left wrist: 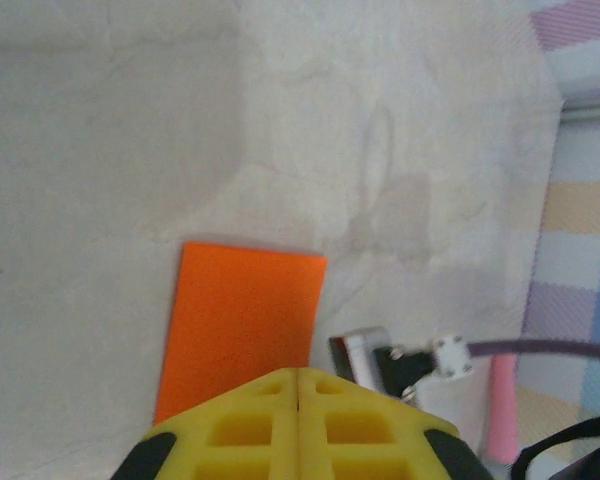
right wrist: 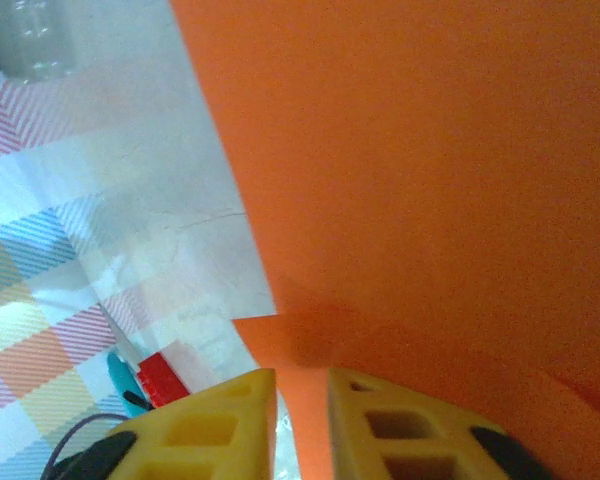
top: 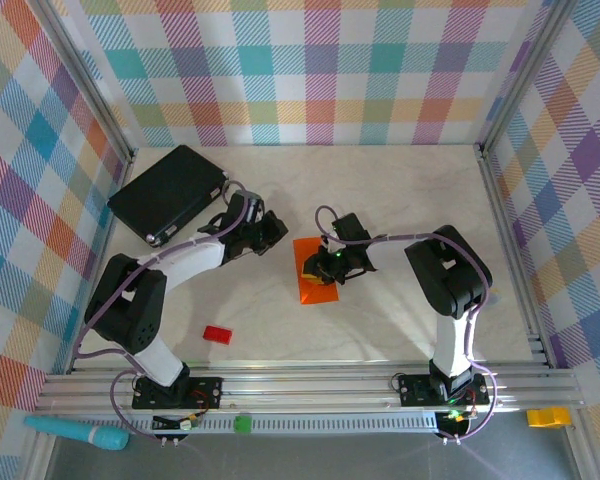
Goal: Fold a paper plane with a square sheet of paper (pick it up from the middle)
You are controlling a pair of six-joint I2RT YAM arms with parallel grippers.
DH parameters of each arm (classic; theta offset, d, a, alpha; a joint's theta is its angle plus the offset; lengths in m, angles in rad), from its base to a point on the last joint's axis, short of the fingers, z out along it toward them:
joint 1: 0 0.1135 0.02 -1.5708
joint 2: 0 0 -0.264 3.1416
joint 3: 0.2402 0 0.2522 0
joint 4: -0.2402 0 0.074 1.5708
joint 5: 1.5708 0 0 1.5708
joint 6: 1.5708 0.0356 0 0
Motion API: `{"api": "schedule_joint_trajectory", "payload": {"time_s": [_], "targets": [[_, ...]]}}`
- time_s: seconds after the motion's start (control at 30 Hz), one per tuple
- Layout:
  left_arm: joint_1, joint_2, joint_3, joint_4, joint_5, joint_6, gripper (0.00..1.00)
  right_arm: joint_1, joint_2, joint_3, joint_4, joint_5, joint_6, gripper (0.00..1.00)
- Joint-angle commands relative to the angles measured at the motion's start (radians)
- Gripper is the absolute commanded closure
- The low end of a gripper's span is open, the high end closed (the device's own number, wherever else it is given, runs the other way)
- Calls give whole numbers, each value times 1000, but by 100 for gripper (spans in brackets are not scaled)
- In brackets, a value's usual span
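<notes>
The square sheet of paper (top: 313,272) is bright orange and lies as a folded upright rectangle in the middle of the table. In the left wrist view the sheet (left wrist: 242,325) lies flat just beyond my left gripper (left wrist: 298,372), whose yellow fingers are pressed together with nothing between them. My left gripper (top: 274,232) hovers off the sheet's upper left corner. My right gripper (top: 332,264) is over the sheet's middle. Up close, my right gripper (right wrist: 300,385) has a narrow gap between its fingers, and an orange layer (right wrist: 430,180) rises in front of it, one edge running into that gap.
A black flat case (top: 168,193) lies at the back left. A small red block (top: 217,334) sits near the front left, and the red block (right wrist: 161,378) also shows beside my right fingers. Plaid walls close in three sides. A metal rail (top: 310,382) runs along the front.
</notes>
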Motion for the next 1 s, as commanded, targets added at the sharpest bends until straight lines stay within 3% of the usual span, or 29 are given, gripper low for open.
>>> {"api": "schedule_joint_trajectory", "payload": {"time_s": [0.0, 0.37, 0.97], "targets": [[-36, -14, -45, -17, 20, 23, 99, 4, 87, -40, -189, 155, -17, 86], [-147, 39, -126, 43, 11, -30, 100, 4, 114, -8, -293, 257, -4, 99], [-181, 133, -132, 59, -33, -61, 100, 3, 131, -13, -287, 274, 25, 100]]}}
